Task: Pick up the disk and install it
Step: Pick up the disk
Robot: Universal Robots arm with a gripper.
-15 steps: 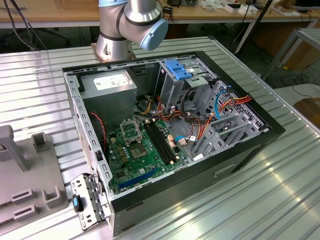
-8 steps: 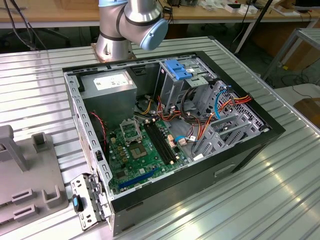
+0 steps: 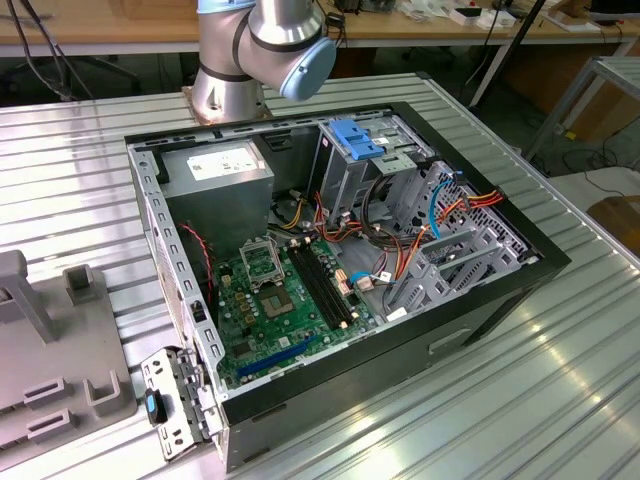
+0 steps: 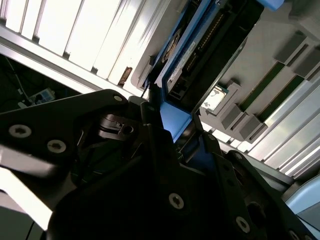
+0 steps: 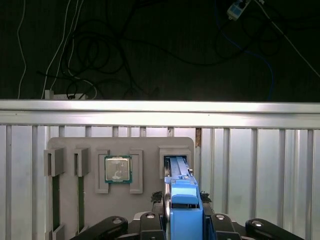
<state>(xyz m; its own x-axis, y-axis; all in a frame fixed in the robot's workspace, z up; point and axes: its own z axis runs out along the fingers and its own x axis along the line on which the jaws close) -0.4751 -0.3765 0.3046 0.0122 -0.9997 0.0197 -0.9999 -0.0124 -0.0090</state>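
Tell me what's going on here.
The arm is picking up the disk. In the first wrist view its gripper looks shut on the disk's blue rail. The disk stands on edge in a slot of the grey tray, near a chip, and does not look lifted out yet. In the exterior view the open case lies on the table.
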